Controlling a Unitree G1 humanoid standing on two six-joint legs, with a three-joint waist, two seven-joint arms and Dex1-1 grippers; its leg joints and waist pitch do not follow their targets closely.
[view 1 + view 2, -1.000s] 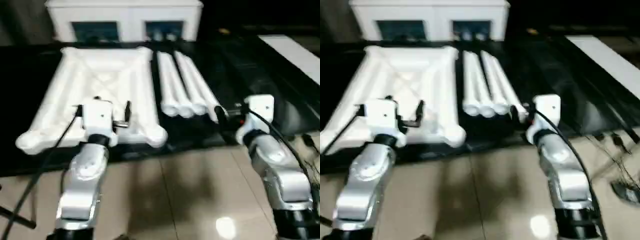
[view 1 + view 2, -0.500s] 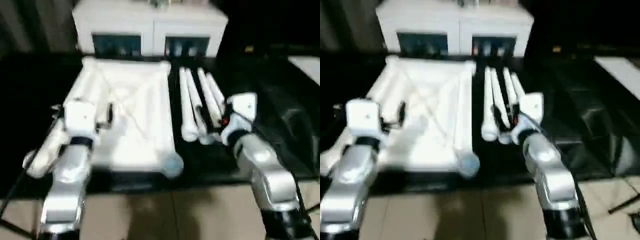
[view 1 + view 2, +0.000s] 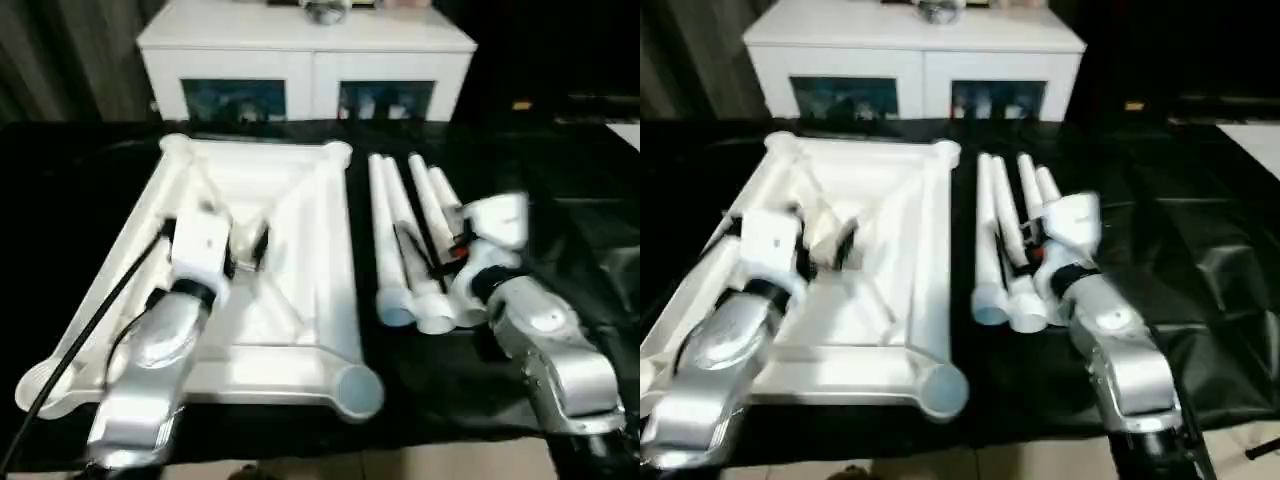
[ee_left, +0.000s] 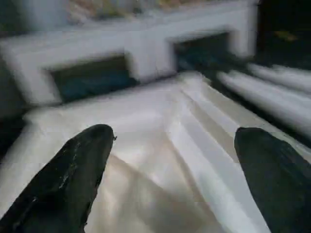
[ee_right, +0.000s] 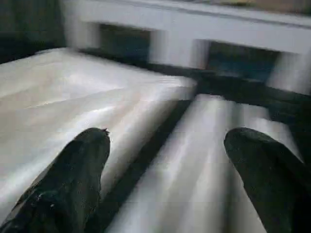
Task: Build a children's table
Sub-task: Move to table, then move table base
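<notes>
A black-covered desk (image 3: pixel 560 200) carried the parts. On it the white square table top (image 3: pixel 300 240) lay upside down, ribbed underside up, with rounded sockets at its corners. Just beside it, toward the robot's right, four long white legs (image 3: pixel 395 235) lay side by side. A white low cabinet (image 3: pixel 305 60) stood behind the desk.

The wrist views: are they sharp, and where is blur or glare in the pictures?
Left wrist view: the tabletop and cabinet are smeared, the black fingers soft. Right wrist view: the legs are streaked. Left eye view: fairly clear, with slight blur at the right gripper; the dark cloth shows faint sheen.
</notes>
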